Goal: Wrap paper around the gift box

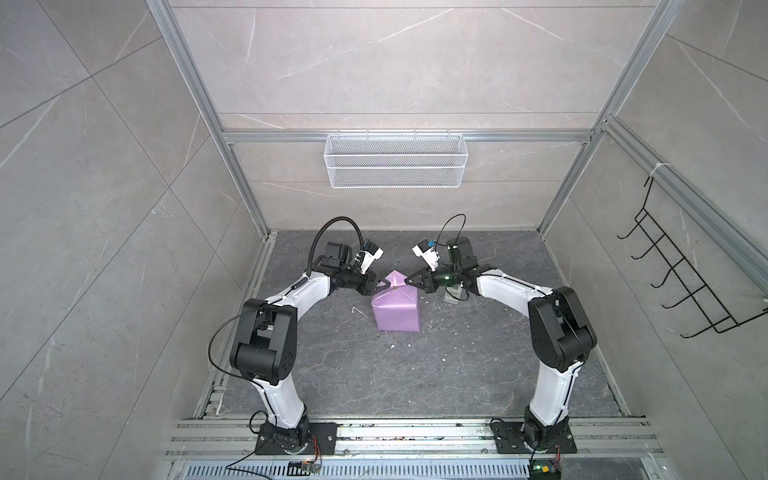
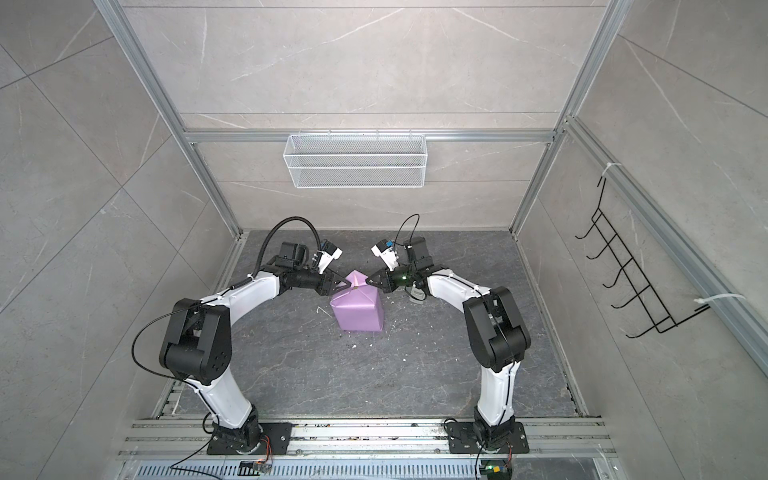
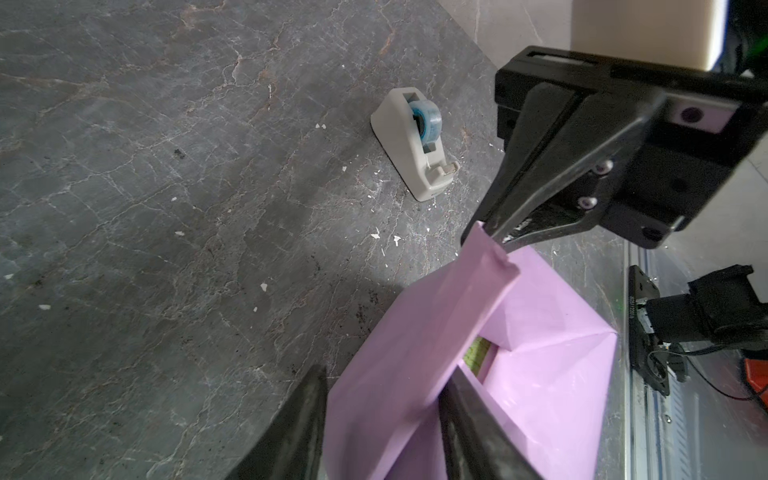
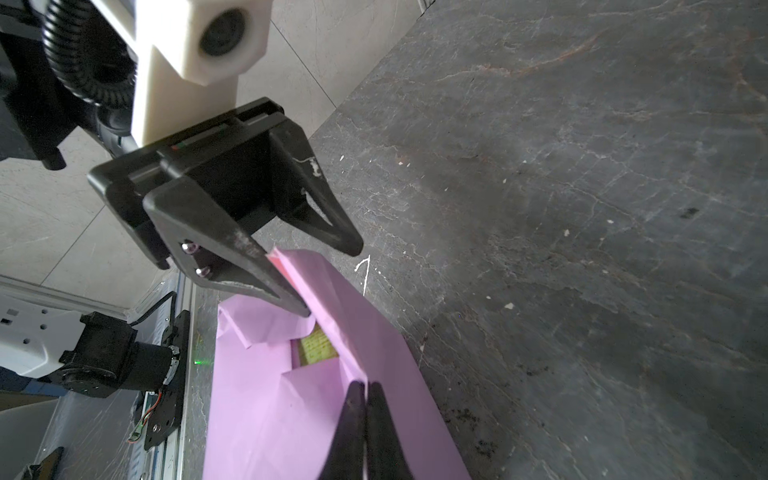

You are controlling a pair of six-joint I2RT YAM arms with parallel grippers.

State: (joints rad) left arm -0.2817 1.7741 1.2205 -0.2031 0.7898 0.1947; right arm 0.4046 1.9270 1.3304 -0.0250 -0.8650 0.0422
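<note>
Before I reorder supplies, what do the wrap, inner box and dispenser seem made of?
The paper: thin lilac sheet, faint sheen, crisp creases. The gift box: probably ribbed card, olive-green, mostly hidden. The tape dispenser: smooth grey-white plastic, likely.

In both top views the paper (image 1: 395,309) (image 2: 357,311) is folded lilac side out around the gift box, making a blocky, upright parcel near the middle of the dark counter (image 1: 457,365). Its near side is smooth and diagonal creases run across the upper folds. The top is not closed: one long flap rises to a peak at the far upper edge, with a sliver of pink at its tip. Through the gap beneath, the gift box (image 4: 318,349) (image 3: 478,353) shows only as a small olive-green ribbed patch
</note>
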